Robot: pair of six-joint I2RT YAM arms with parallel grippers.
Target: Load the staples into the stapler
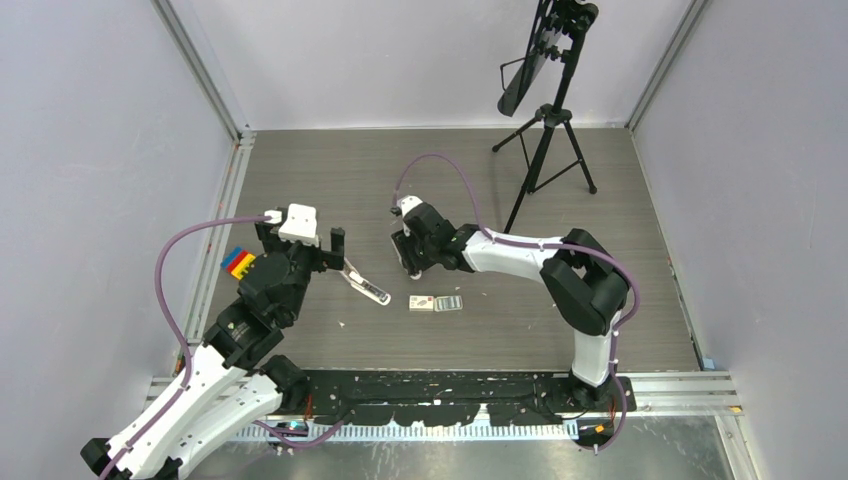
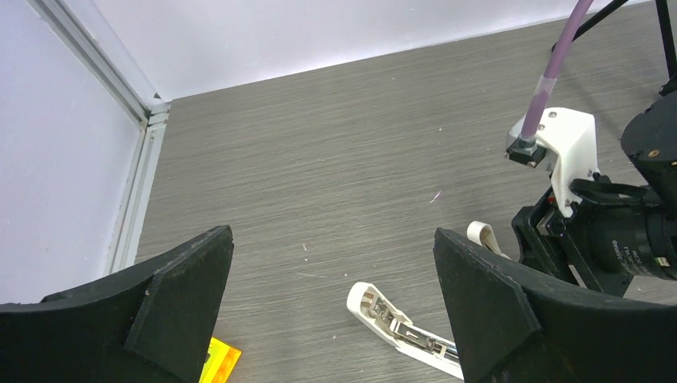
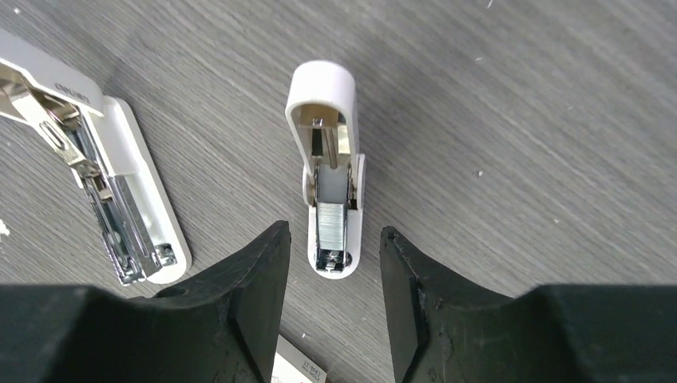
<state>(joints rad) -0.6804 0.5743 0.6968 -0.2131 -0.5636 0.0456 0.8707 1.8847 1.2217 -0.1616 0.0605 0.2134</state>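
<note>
The stapler, long and white, lies hinged open at the left of the right wrist view, its silver channel facing up; it also shows on the table and by the left gripper's right finger. A shorter, stubbier white stapler lies open just ahead of my right gripper, with a silvery strip of staples in its channel. The right jaws stand apart, with nothing between them. The staples' white box and grey tray lie nearby. My left gripper is wide open and holds nothing.
A black tripod holding a tilted panel stands at the back right. A yellow, red and blue block lies by the left arm. Pale walls and metal rails bound the grey table.
</note>
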